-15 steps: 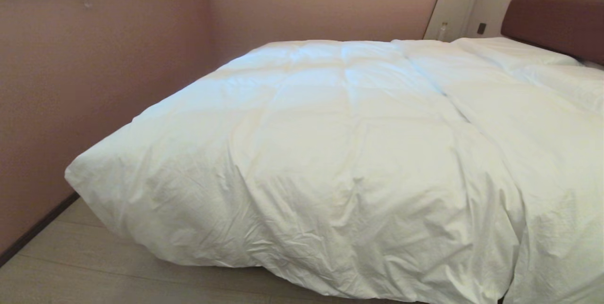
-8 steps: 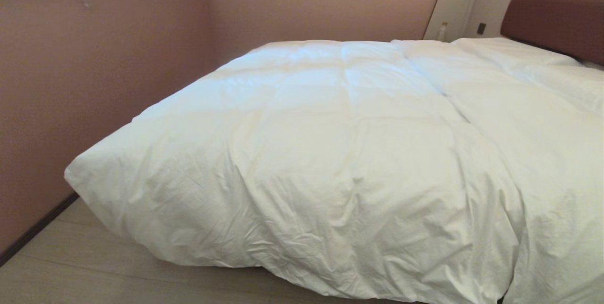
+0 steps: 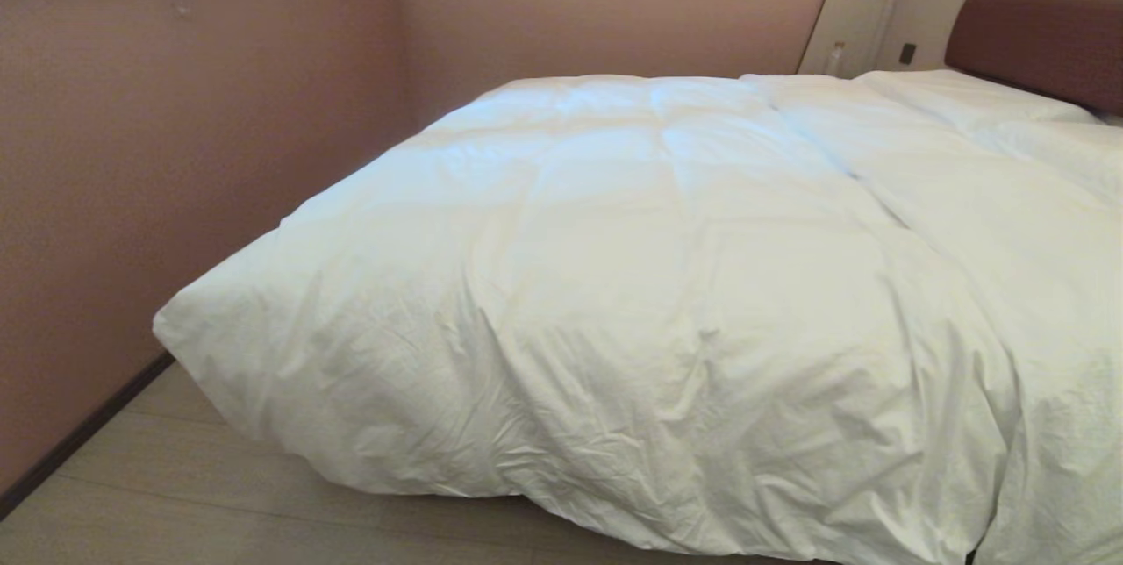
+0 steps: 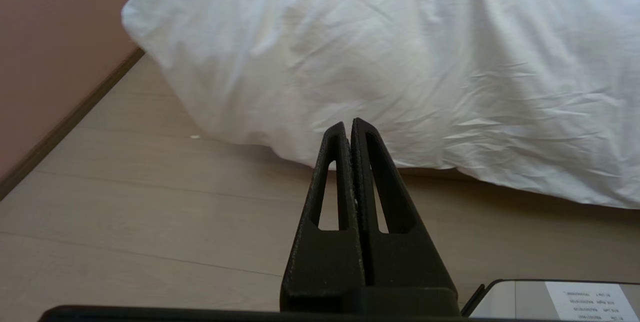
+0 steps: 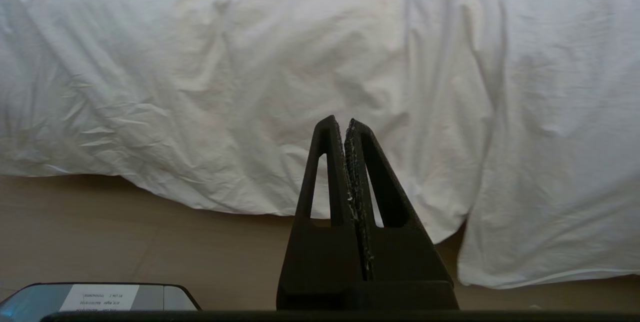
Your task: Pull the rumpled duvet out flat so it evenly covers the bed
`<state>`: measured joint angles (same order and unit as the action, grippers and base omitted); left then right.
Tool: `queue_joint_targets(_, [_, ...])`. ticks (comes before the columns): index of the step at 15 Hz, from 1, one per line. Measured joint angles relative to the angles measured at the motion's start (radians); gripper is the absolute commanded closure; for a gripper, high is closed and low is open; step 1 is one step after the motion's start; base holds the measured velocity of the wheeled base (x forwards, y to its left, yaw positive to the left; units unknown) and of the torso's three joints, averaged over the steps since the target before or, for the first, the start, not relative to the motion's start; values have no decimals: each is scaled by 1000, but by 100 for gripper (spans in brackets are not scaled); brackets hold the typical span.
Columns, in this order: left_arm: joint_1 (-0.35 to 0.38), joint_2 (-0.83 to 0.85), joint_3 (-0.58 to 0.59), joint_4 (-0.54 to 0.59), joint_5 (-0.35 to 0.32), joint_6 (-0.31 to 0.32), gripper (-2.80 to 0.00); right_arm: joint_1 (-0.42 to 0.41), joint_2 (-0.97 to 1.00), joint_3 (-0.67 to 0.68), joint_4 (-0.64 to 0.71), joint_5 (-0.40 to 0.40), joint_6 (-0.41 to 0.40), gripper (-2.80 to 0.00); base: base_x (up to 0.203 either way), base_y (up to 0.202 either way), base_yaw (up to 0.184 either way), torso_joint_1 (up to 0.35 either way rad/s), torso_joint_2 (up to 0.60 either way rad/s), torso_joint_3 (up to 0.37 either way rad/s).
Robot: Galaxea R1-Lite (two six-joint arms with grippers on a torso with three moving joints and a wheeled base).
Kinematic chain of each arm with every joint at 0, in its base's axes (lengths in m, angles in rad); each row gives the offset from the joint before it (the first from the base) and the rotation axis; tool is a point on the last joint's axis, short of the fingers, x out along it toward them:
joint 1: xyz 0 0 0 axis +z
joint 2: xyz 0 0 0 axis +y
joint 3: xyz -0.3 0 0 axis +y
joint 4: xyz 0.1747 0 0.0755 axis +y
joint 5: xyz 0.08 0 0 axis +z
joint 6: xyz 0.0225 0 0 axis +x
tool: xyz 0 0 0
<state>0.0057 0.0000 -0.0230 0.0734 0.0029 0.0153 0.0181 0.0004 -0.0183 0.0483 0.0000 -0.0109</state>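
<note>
Head view: the duvet lies spread over the bed in front of me, white and puffy, quilted in big squares. Its near corner bulges out toward eight o'clock, close to the pink wall, and its creased front edge hangs down over the pale wood floor at six o'clock. A long fold line runs from twelve o'clock down toward four, and right of it more white bedding drapes lower. The pillows sit at two o'clock, below the brown headboard.

Neither of my arms reaches into that view. My left gripper hangs low above the floor with its two black fingers pressed together on nothing, pointing at the duvet's hanging edge near that bulging corner, apart from it. My right gripper is pinched closed and empty as well, its tips aimed at the drooping front edge of the duvet.
</note>
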Motion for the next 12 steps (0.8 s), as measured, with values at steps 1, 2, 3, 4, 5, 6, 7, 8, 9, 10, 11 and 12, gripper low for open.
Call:
queue_joint_targets(1, [0, 0, 0, 0, 0, 0, 0, 0, 0, 0, 1, 0, 0, 0, 0, 192, 1, 4, 2, 2])
queue_joint_targets(2, [0, 0, 0, 0, -1, 0, 0, 0, 0, 0, 1, 0, 0, 0, 0, 198, 2, 6, 10, 3])
queue_joint_targets(3, [1, 0, 0, 0, 0, 0, 0, 0, 0, 0, 0, 0, 0, 0, 0, 192, -1, -2, -2, 2])
queue_joint_targets(4, [0, 0, 0, 0, 0, 0, 0, 0, 0, 1, 1, 0, 0, 0, 0, 195, 3, -2, 11, 2])
queue_joint_targets(5, [0, 0, 0, 0, 0, -1, 0, 0, 0, 1, 1, 0, 0, 0, 0, 198, -2, 2, -2, 2])
queue_joint_targets(6, [0, 0, 0, 0, 0, 0, 0, 0, 0, 1, 1, 0, -1, 0, 0, 196, -2, 10, 1, 2])
queue_joint_targets(7, [0, 0, 0, 0, 0, 0, 0, 0, 0, 1, 1, 0, 0, 0, 0, 196, 1, 2, 1, 5])
queue_joint_targets(8, [0, 0, 0, 0, -1, 0, 0, 0, 0, 1, 0, 0, 0, 0, 0, 195, 0, -1, 6, -2])
queue_joint_targets(9, [0, 0, 0, 0, 0, 0, 0, 0, 0, 0, 1, 0, 0, 0, 0, 192, -2, -2, 7, 2])
queue_joint_targets(10, [0, 0, 0, 0, 0, 0, 0, 0, 0, 0, 0, 0, 0, 0, 0, 194, 1, -2, -2, 2])
queue_joint_targets(11, [0, 0, 0, 0, 0, 0, 0, 0, 0, 0, 0, 0, 0, 0, 0, 194, -1, 2, 7, 2])
queue_joint_targets(12, [0, 0, 0, 0, 0, 0, 0, 0, 0, 0, 0, 0, -1, 0, 0, 194, 0, 7, 2, 2])
